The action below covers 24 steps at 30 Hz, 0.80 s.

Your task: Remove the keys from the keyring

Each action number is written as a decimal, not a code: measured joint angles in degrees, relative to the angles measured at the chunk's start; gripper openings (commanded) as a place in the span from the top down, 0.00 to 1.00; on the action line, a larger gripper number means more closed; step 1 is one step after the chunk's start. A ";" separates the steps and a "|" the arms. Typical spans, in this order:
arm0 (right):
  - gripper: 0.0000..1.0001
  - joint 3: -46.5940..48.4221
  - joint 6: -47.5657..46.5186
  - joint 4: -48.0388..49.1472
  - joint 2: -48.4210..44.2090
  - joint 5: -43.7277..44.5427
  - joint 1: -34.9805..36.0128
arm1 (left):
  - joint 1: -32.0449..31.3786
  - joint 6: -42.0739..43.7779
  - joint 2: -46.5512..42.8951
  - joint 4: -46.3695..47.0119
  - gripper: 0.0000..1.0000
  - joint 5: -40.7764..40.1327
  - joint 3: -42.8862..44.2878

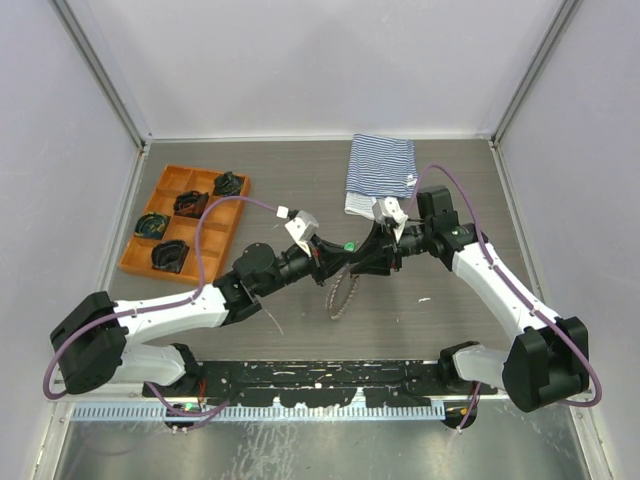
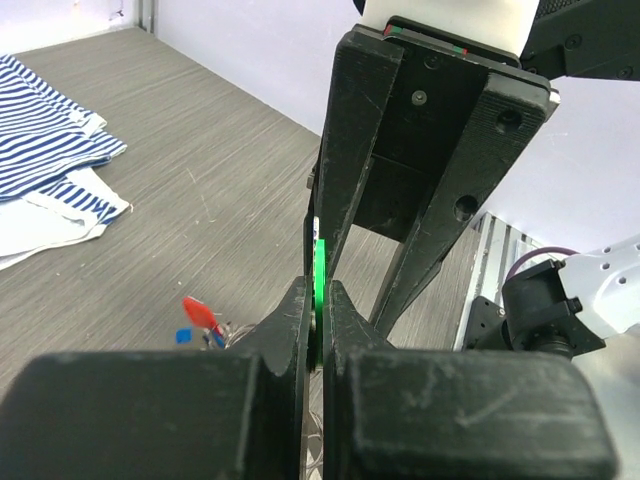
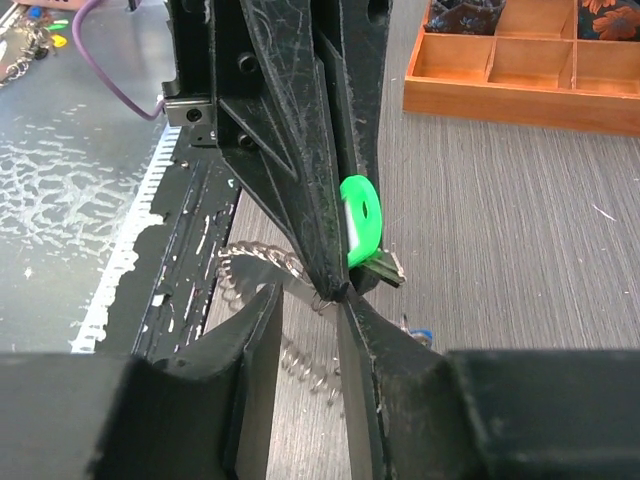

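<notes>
Your left arm [image 1: 170, 316] and right arm [image 1: 495, 285] are built of white links with chunky black joints, and behind each hand a thin purple cable [image 1: 250, 200] loops loose along the arm. The left gripper [image 2: 318, 300] and right gripper [image 3: 308, 295] are matt black, with long tapering fingers [image 3: 262, 320] scuffed by pale scratches. Just behind the right gripper's fingers you can see recessed screw holes [image 2: 419, 97] in its black plate, and small red and green marks [image 2: 395, 31] on the rear edge.

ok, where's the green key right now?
Green key sits centre of the top view, pinched in the left gripper, above the chain, right gripper opposite.
</notes>
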 measured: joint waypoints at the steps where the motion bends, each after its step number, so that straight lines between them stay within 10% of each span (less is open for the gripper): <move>1: 0.67 -0.09 0.46 0.48 0.00 0.15 0.09 | 0.00 -0.15 0.07 0.02 1.00 -0.09 0.00; 24: 0.80 -1.07 8.50 6.80 0.00 2.62 0.22 | 0.02 -2.43 0.20 3.06 1.00 -0.98 0.00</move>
